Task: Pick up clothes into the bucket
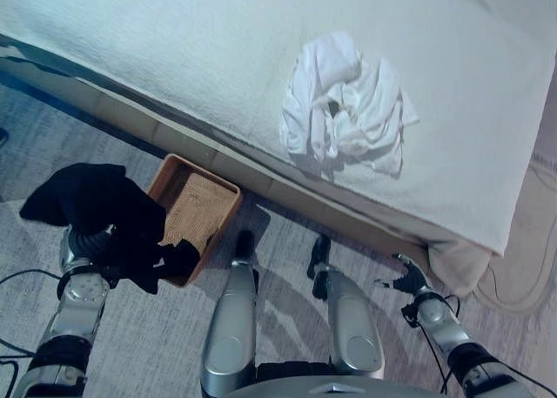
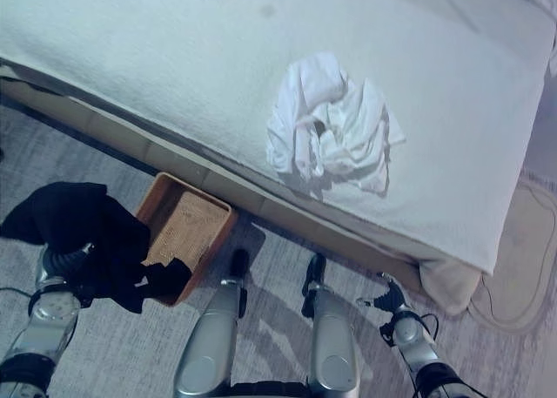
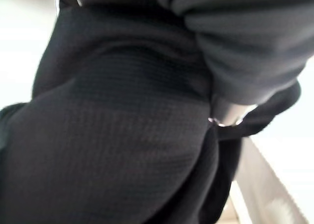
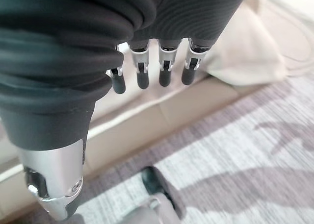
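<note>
Landmark: woven basket [image 1: 202, 208], brown, rectangular, standing on the grey carpet [image 1: 287, 267] just beside the foot of the bed [image 1: 174, 50].

Item 1. Black garment [image 1: 96, 208]. It hangs in a bunched mass at the basket's near left side, draped over my left robot hand [image 1: 85, 241]. One dark fold [image 2: 167, 276] lies over the basket's near rim and dips into its corner; the bulk hangs outside the basket, above the carpet. In the left wrist view the black ribbed cloth [image 3: 127, 136] covers nearly everything ahead of the hand.

Item 2. Left robot hand. Held up beside the basket's near left edge, under the garment. Its ribbed cover and wrist show; the fingers are in the cloth, curled round it and gripping it.

Item 3. White clothes [image 1: 346, 106]. A crumpled heap lying on the bed's white cover, beyond the basket and to its right, well apart from it and from both hands.

Item 4. Right robot hand [image 1: 407, 280]. Low over the carpet, well to the right of the basket, near the bed's corner where a beige valance [image 4: 245, 52] hangs. In the right wrist view its fingers [image 4: 166, 74] hang straight and relaxed side by side, the thumb [image 4: 54, 185] apart from them, holding nothing.

Item 5. Basket interior [image 2: 187, 228]. Woven floor visible, bare apart from the garment fold at the near corner.
</note>
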Robot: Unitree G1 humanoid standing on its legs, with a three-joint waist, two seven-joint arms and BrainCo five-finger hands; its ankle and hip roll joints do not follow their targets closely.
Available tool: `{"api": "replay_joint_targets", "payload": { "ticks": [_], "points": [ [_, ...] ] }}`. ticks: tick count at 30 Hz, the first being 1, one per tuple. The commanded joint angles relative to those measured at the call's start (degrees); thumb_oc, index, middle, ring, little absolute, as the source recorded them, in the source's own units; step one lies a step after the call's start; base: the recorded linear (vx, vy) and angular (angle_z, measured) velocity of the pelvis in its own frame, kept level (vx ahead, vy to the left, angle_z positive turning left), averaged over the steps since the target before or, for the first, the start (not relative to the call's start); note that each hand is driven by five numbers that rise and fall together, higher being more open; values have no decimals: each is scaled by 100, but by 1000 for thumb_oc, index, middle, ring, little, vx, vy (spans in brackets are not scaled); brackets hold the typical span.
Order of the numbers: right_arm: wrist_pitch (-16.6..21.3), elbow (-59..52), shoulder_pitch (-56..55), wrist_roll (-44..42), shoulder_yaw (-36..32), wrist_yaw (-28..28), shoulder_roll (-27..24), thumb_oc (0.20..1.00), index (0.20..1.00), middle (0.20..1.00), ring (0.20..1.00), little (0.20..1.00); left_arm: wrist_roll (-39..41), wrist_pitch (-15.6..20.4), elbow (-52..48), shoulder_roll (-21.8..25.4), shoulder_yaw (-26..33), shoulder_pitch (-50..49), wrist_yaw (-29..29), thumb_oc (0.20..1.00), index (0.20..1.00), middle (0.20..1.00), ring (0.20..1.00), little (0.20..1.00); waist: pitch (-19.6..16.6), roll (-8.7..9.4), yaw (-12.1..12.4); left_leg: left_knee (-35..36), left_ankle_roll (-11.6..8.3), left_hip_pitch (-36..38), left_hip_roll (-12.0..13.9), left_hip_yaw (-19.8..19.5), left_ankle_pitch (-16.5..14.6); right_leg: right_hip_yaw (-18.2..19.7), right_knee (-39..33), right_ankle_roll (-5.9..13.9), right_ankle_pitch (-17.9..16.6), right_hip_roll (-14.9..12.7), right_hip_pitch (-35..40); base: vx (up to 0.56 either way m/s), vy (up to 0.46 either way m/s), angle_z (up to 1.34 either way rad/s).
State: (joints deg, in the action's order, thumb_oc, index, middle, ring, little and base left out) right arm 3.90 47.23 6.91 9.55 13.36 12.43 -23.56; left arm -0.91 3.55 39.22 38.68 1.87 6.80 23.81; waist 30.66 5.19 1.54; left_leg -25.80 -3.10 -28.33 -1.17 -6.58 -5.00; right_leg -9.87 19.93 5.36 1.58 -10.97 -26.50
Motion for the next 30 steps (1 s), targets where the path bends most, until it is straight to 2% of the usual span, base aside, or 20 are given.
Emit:
{"api": "replay_joint_targets", "payload": {
  "ticks": [1, 9, 11, 12, 17, 18, 19, 20, 23, 30],
  "points": [
    [110, -318, 38, -184, 205, 198, -374, 1000, 1000, 1000, 1000, 1000, -95, -51, 178, 274, 225, 9, 456, 200, 200, 200, 200, 200, -87, 66, -119, -481, 204, -489, -98, 97, -194, 130, 498, 169, 306, -177, -134, -54, 50, -23],
    [124, -519, 273, -448, 130, 473, -501, 1000, 1000, 1000, 1000, 1000, -178, -309, 539, 512, -28, 459, 629, 200, 200, 200, 200, 200, -87, 151, -339, -1146, 282, -1805, -56, 205, -310, 346, 1013, 185, 308, -149, -1484, -37, 39, -16],
    [105, -559, 290, -464, 135, 523, -515, 1000, 1000, 1000, 1000, 1000, -167, -359, 595, 542, -69, 531, 636, 200, 200, 200, 200, 200, -87, 151, -368, -1254, 284, -2018, -60, 212, -330, 356, 1087, 183, 314, -153, -1680, 37, 7, 0],
    [101, -590, 244, -466, 165, 543, -542, 1000, 1000, 1000, 1000, 1000, -140, -373, 640, 531, -100, 520, 665, 200, 200, 200, 200, 200, -87, 142, -371, -1373, 271, -1986, -40, 198, -542, 393, 1232, 218, 500, -135, -1675, 79, 12, -3],
    [55, -565, 411, -545, 176, 662, -597, 1000, 1000, 1000, 1000, 1000, -6, -483, 786, 464, -221, 683, 672, 200, 200, 200, 200, 200, -87, 86, -444, -1535, 284, -2376, -36, 237, -582, 419, 1415, 204, 533, -159, -2114, 15, 27, -4],
    [42, -567, 441, -537, 193, 678, -605, 1000, 1000, 1000, 1000, 1000, -22, -537, 817, 445, -244, 706, 671, 548, 548, 548, 548, 548, -87, 83, -456, -1556, 285, -2431, -37, 250, -586, 419, 1442, 206, 529, -163, -2182, 0, 0, 0],
    [42, -567, 441, -537, 193, 678, -605, 1000, 1000, 1000, 1000, 1000, -22, -537, 817, 445, -244, 706, 671, 548, 548, 548, 548, 548, -87, 83, -456, -1556, 285, -2431, -37, 250, -586, 419, 1442, 206, 529, -163, -2182, 0, 0, 0],
    [-3, -581, 512, -536, 215, 689, -591, 1000, 1000, 1000, 1000, 1000, -23, -686, 931, 384, -293, 792, 630, 1000, 1000, 1000, 1000, 1000, -87, 89, -489, -1576, 296, -2517, -27, 277, -590, 431, 1456, 212, 515, -164, -2288, 0, 0, 0],
    [-38, -643, 540, -552, 204, 718, -584, 1000, 1000, 1000, 1000, 1000, 45, -698, 897, 313, -275, 847, 651, 1000, 1000, 1000, 1000, 1000, -87, 89, -502, -1555, 304, -2543, -19, 297, -582, 429, 1449, 215, 508, -169, -2333, 1, 11, -5],
    [144, -1717, 474, -733, -146, 961, -550, 1000, 1000, 1000, 1000, 1000, -10, -833, 534, 235, -79, 687, 805, 1000, 1000, 1000, 1000, 1000, -87, 49, -522, -1337, 299, -2469, -32, 316, -520, 395, 1316, 242, 476, -188, -2314, 1, 1, -1]
  ]
}}
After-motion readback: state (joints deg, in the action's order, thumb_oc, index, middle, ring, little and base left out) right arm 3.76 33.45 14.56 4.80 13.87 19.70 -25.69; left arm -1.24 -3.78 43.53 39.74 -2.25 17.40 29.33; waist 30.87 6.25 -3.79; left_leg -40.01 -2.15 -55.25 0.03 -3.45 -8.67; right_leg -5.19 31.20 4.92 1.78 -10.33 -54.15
